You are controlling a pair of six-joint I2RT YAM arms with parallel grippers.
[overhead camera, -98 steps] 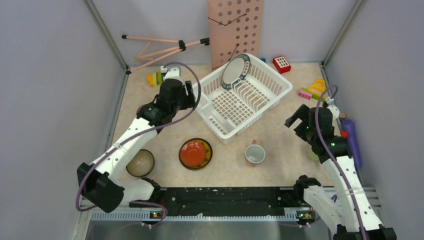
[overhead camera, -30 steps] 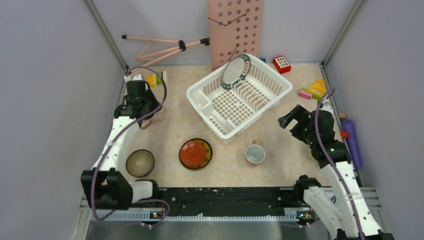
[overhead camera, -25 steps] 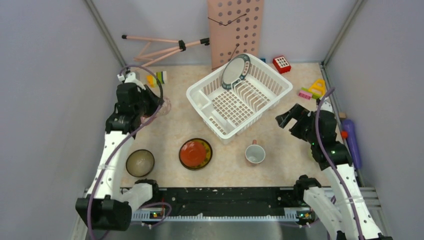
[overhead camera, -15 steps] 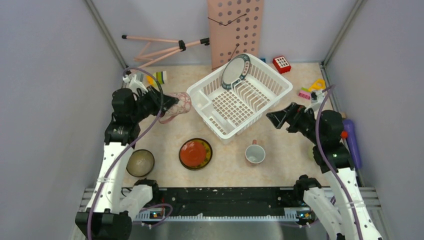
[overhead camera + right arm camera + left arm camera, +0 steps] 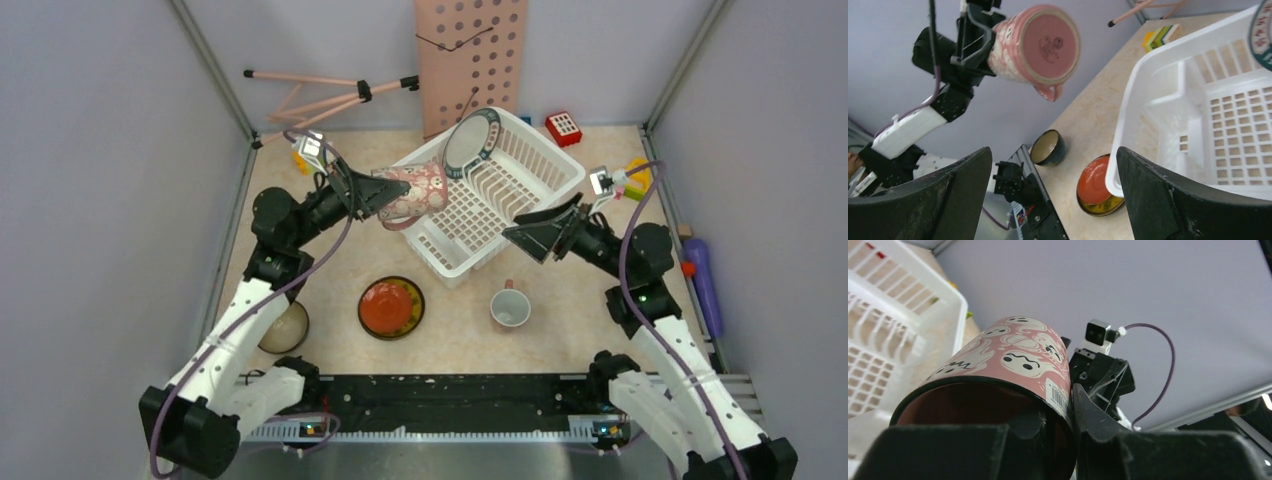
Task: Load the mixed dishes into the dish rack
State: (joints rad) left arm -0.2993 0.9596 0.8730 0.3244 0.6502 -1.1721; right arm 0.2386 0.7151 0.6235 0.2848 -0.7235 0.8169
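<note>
My left gripper [image 5: 378,195] is shut on the rim of a pink ghost-patterned cup [image 5: 412,192], one finger inside and one outside. It holds the cup on its side in the air above the left edge of the white dish rack [image 5: 468,222]. The left wrist view shows the cup [image 5: 1013,360] pinched at its rim. My right gripper [image 5: 530,232] stands open and empty over the rack's near right side, facing the cup's base [image 5: 1040,42]. A teal-rimmed plate [image 5: 470,140] stands in the rack. On the table lie a red saucer in an olive-yellow dish [image 5: 391,306], a pale cup [image 5: 510,308] and a small bowl [image 5: 285,325].
A pink perforated board [image 5: 470,60] and thin pink rods [image 5: 320,95] lean at the back wall. Toy blocks lie at the back left [image 5: 303,155], behind the rack [image 5: 563,128] and at the right [image 5: 625,180]. A purple tube [image 5: 705,285] lies along the right wall.
The left arm lifted the pink cup from the back left of the table and swung it right, over the rack's edge. The right gripper moved left toward the rack, staying open.
</note>
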